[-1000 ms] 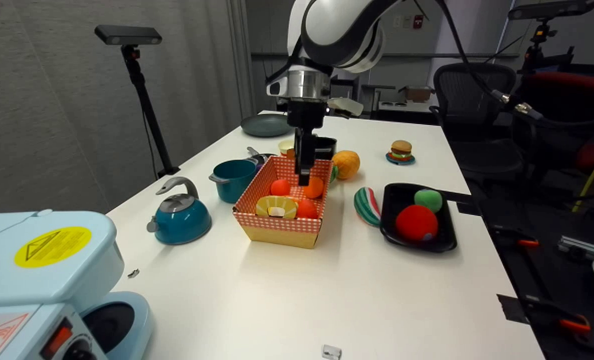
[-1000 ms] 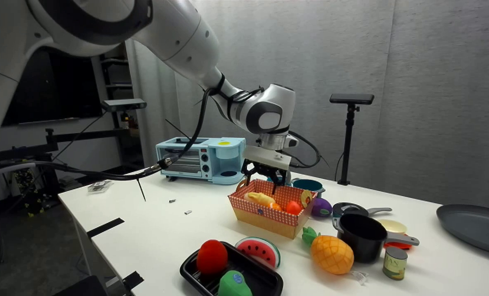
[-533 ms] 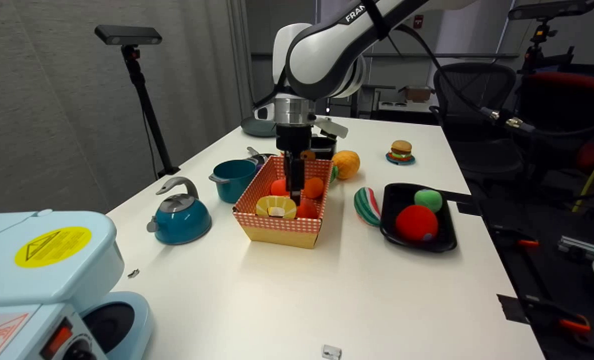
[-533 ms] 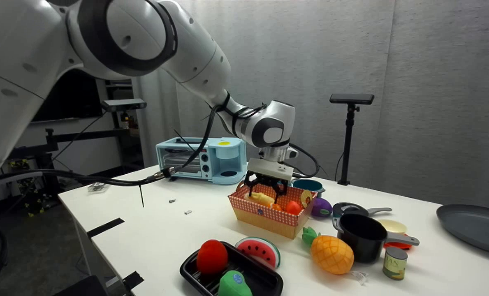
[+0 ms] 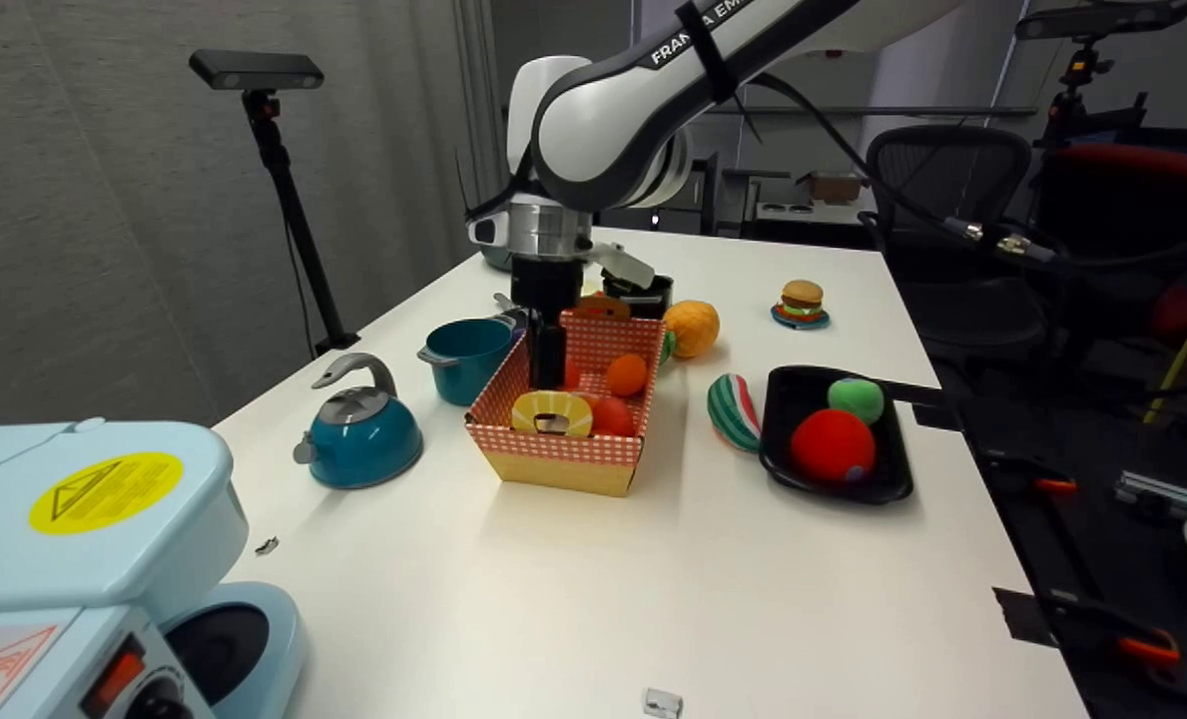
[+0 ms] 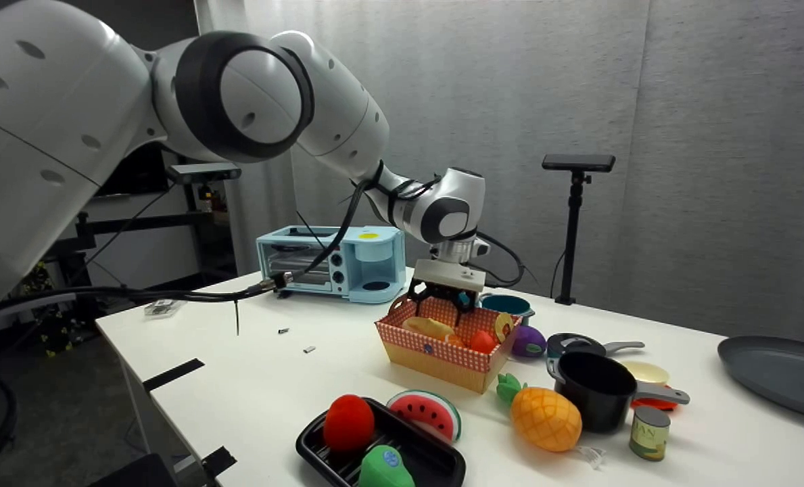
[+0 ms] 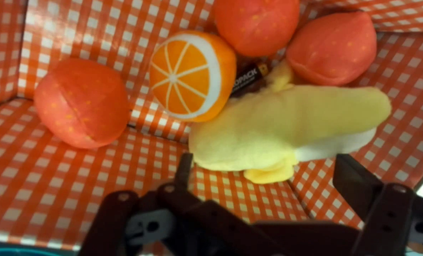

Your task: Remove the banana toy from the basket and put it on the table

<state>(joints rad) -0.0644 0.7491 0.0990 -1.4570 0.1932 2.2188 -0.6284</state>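
Note:
The banana toy (image 7: 247, 131) is pale yellow with a white underside. It lies in the basket, which has red-and-white checkered sides (image 7: 133, 170). The banana also shows in an exterior view (image 6: 429, 328), where the basket (image 6: 435, 368) stands on the white table (image 6: 259, 372). In an exterior view the banana is mostly hidden behind the yellow handle of the basket (image 5: 563, 473). My gripper (image 7: 263, 159) is open and empty, its fingers spread along one long side of the banana. The gripper (image 6: 439, 316) reaches down into the basket. I cannot tell whether a finger touches the banana.
The basket also holds an orange (image 7: 193, 76), three red fruits including one at the side (image 7: 81, 103), and a small black item (image 7: 248, 79). Around it stand a teal pot (image 5: 468, 358), a kettle (image 5: 363, 434), a watermelon slice (image 6: 429, 414), a pineapple toy (image 6: 547, 419) and a black tray (image 5: 897, 469).
My gripper has moved down into the basket and towards the teal pot's side of it. The jaws stay open. The basket has not moved.

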